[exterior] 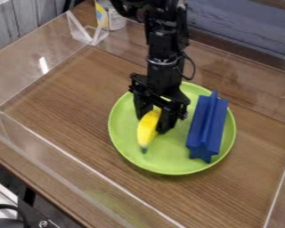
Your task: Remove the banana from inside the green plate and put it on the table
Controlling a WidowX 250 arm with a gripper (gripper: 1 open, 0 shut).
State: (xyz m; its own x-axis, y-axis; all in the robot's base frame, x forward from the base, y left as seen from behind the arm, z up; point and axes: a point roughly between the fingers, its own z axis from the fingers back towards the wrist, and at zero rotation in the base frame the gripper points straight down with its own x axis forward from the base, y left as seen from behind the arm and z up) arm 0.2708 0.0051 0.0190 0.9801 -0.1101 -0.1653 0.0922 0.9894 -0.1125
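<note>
Gripper clamped on banana's upper end, inside green plate.

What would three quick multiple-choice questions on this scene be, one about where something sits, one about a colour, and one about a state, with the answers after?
1. Where does the blue ridged block lie?
A. on the green plate's right side
B. on the bare table
C. against the acrylic wall

2. What colour is the banana?
A. red
B. yellow
C. white

3. How does the gripper stand?
A. raised high above the plate
B. parked off the table
C. down on the banana's upper end, fingers either side of it

Answers: 1 A, the block rests inside the plate's right half. 2 B, it is bright yellow. 3 C, the fingers flank the banana's top, which still lies in the plate.
</note>
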